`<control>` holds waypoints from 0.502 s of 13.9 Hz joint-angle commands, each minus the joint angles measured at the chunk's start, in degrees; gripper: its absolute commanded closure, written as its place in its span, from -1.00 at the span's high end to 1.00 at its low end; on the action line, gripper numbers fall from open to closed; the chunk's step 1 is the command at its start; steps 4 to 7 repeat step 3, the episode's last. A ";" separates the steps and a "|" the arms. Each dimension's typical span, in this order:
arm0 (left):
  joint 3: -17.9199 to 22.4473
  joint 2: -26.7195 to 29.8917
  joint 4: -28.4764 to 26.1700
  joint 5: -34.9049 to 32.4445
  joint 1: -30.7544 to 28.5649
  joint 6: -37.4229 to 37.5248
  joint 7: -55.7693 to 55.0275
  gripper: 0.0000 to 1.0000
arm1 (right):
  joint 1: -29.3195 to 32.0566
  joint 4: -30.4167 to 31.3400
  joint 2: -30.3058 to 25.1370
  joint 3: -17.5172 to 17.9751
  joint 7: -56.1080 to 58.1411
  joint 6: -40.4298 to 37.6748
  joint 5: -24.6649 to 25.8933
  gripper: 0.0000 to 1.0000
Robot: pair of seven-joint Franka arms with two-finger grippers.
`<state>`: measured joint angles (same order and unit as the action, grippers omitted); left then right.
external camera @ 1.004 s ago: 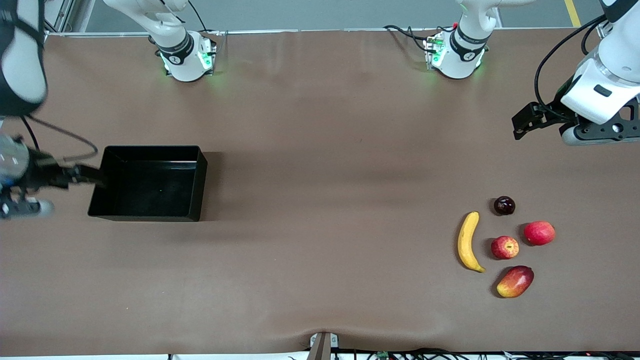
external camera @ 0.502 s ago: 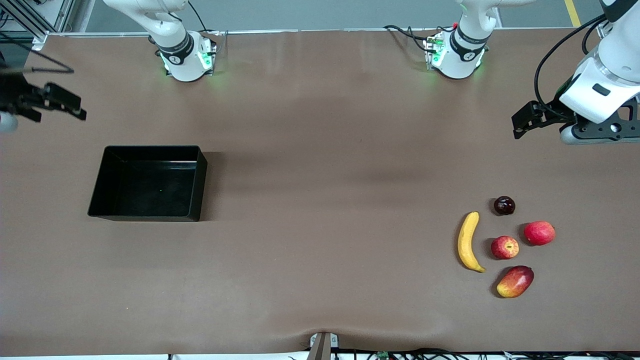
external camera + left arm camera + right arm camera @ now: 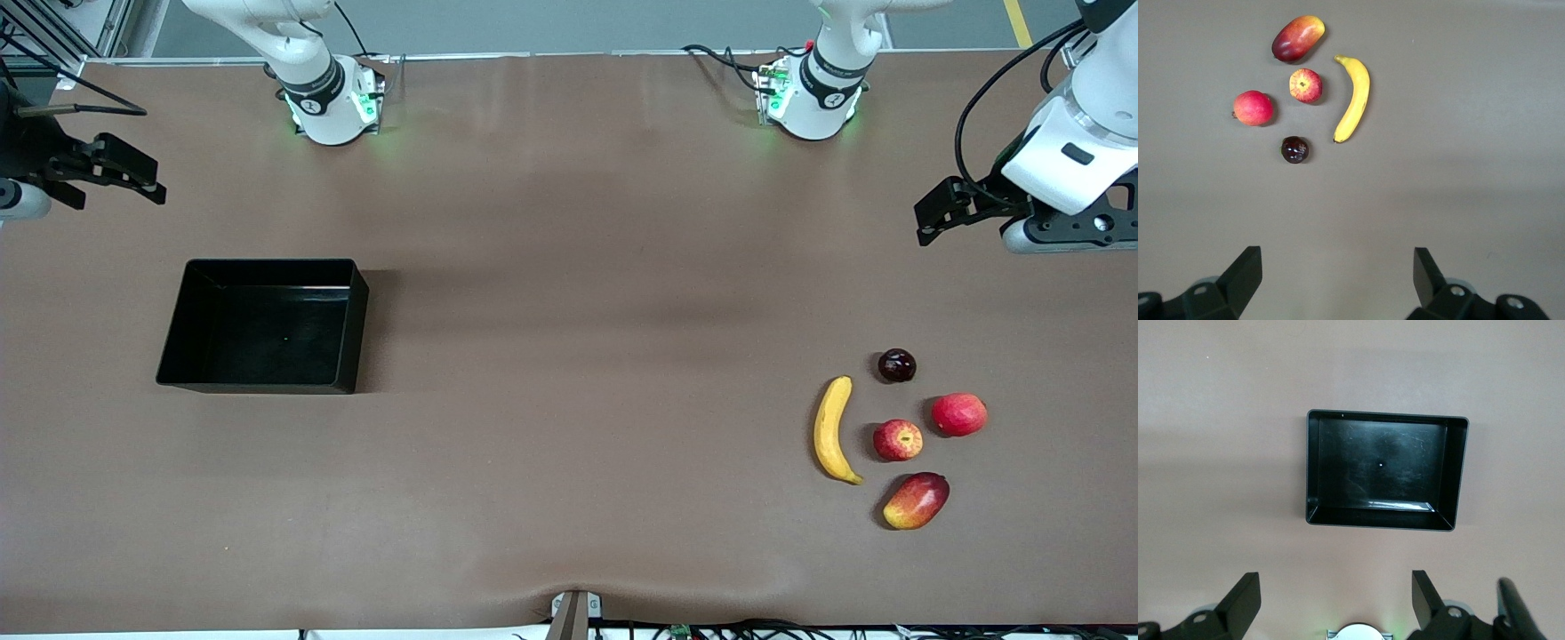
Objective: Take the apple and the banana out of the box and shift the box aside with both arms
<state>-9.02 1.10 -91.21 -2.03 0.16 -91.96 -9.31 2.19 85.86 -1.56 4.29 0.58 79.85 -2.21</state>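
The black tray (image 3: 360,324) stands empty toward the right arm's end of the table; it also shows in the right wrist view (image 3: 1455,473). The yellow banana (image 3: 831,431) and the small red apple (image 3: 898,440) lie side by side toward the left arm's end, and both show in the left wrist view, banana (image 3: 1355,97) and apple (image 3: 1305,85). My right gripper (image 3: 147,178) is open and empty, up over bare table, apart from the tray (image 3: 1336,587). My left gripper (image 3: 929,216) is open and empty over bare table, apart from the fruits (image 3: 1337,267).
A dark plum (image 3: 897,365), a second round red fruit (image 3: 959,414) and a red-yellow mango (image 3: 917,500) lie round the apple. The arm bases (image 3: 333,107) (image 3: 809,102) stand along the table's edge farthest from the front camera. A brown mat covers the table.
My right gripper has left the tray's end wall and risen away toward the bases' edge of the table. The tray and fruits have not moved. My left gripper has hardly shifted.
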 commanded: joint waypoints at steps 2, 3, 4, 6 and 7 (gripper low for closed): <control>0.05 0.93 0.60 -0.26 -0.07 1.35 -0.18 1.00 | 0.01 0.53 -0.37 -0.77 7.83 0.57 -1.23 1.00; 0.05 0.93 0.60 -0.17 -0.07 1.35 -0.18 1.00 | -0.08 0.45 -0.46 -0.77 8.03 0.57 -1.05 1.00; 0.05 0.93 0.60 -0.17 -0.07 1.35 -0.18 1.00 | -0.08 0.45 -0.46 -0.77 8.03 0.57 -1.05 1.00; 0.05 0.93 0.60 -0.17 -0.07 1.35 -0.18 1.00 | -0.08 0.45 -0.46 -0.77 8.03 0.57 -1.05 1.00; 0.05 0.93 0.60 -0.17 -0.07 1.35 -0.18 1.00 | -0.08 0.45 -0.46 -0.77 8.03 0.57 -1.05 1.00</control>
